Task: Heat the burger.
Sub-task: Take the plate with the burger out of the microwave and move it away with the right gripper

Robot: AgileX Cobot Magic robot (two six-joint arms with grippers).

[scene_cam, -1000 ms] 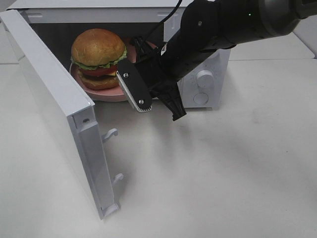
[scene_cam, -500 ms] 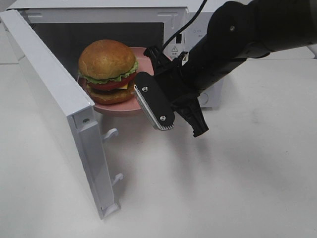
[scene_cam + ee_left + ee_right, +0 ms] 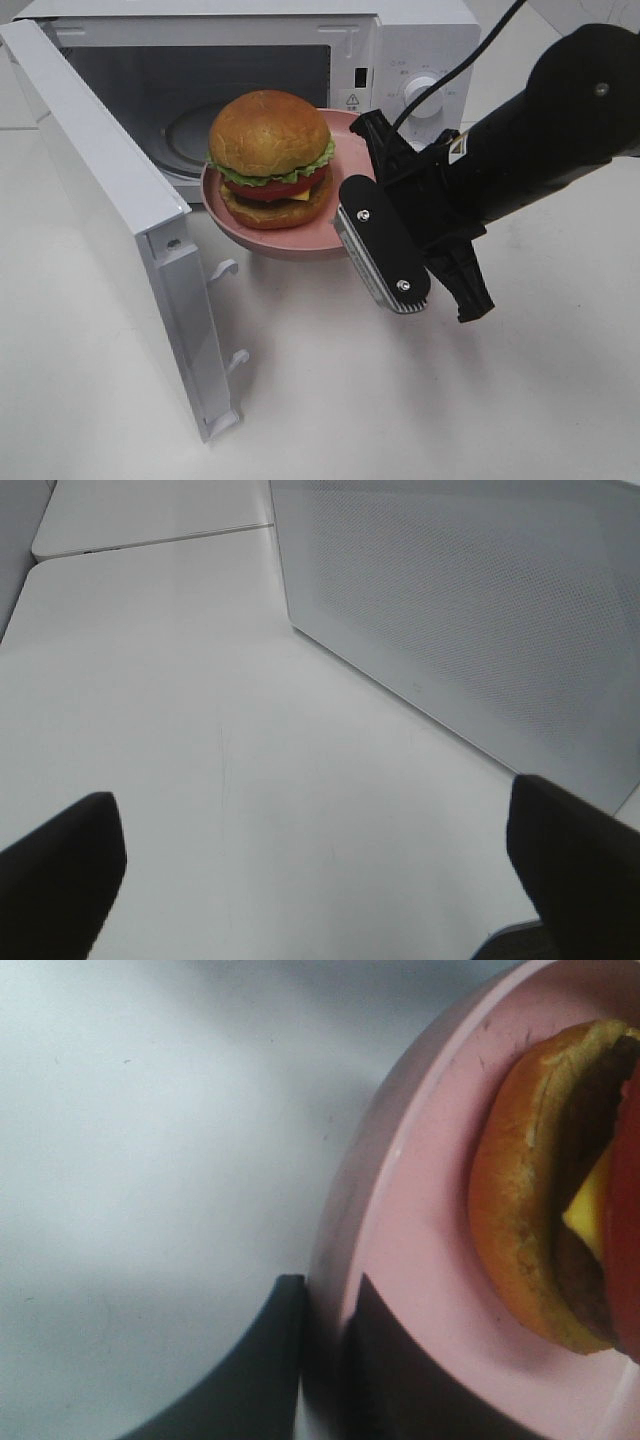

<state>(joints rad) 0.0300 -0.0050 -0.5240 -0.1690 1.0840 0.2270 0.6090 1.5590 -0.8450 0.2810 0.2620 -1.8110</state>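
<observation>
The burger (image 3: 270, 158) sits on a pink plate (image 3: 300, 240) held in the air just in front of the open microwave (image 3: 400, 40), above the counter (image 3: 400, 400) and outside the cavity. The microwave door (image 3: 110, 220) stands swung wide toward the left of the exterior view; the cavity shows its turntable and holds nothing else visible. As judged from this state, the burger is not in the oven at this moment; whether heating has already been done cannot be determined from these pictures. If heating is outstanding, placing the plate inside, closing the door and setting the dial all remain. The right tool (image 3: 325, 1350) is clenched on the rim of the plate: the right wrist view shows one finger below the rim and one above it, with the burger's lower bun, patty and cheese just beyond. The right arm reaches in from the right side of the exterior view, forearm angled down toward the plate, the plate roughly level. The left tool (image 3: 320, 875) hangs with fingers spread wide and nothing between them, low over the counter beside the outer face of the door, well apart from the plate.
</observation>
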